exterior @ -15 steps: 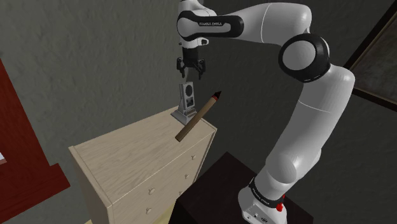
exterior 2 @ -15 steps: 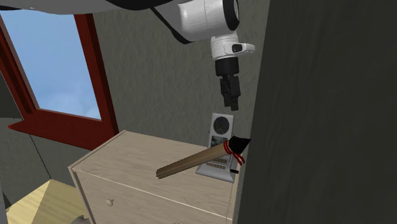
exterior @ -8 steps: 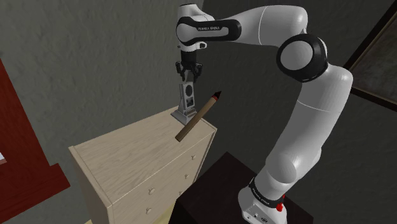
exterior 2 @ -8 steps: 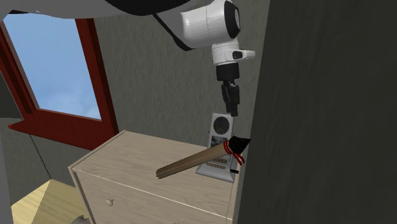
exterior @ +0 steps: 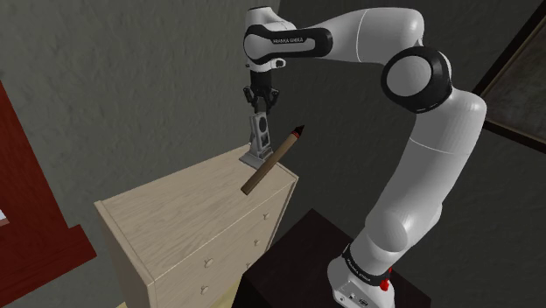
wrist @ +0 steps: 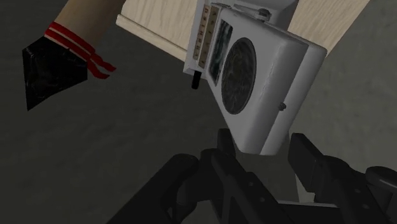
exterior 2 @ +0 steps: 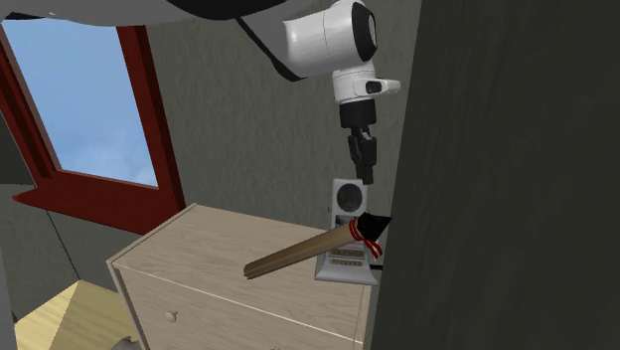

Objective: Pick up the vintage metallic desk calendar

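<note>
The task is judged partway through: the grasp looks made, and the lift is left to be done. Nearest in the shoulder view, the pale wooden dresser (exterior: pixel 175 219) is seen. A large wooden paintbrush (exterior: pixel 269 164) with red bands and a black tip is slanted over the dresser's far edge, in front of the calendar. Behind the brush, at the far corner of the dresser top and toward the second exterior view's right by the dark wall, the white-grey desk calendar (exterior: pixel 258 136) is found, appearing slightly tilted. Its base is seen at the dresser top; whether it is clear of the surface cannot be told. Directly above it the gripper (exterior: pixel 261 107) is pointed down. In the wrist view its fingers (wrist: pixel 312 159) are drawn narrow and set against the calendar's top end, one on each side, so the calendar is held. A straight rise is judged to be called for, with the brush tip just beside the calendar to be avoided
</note>
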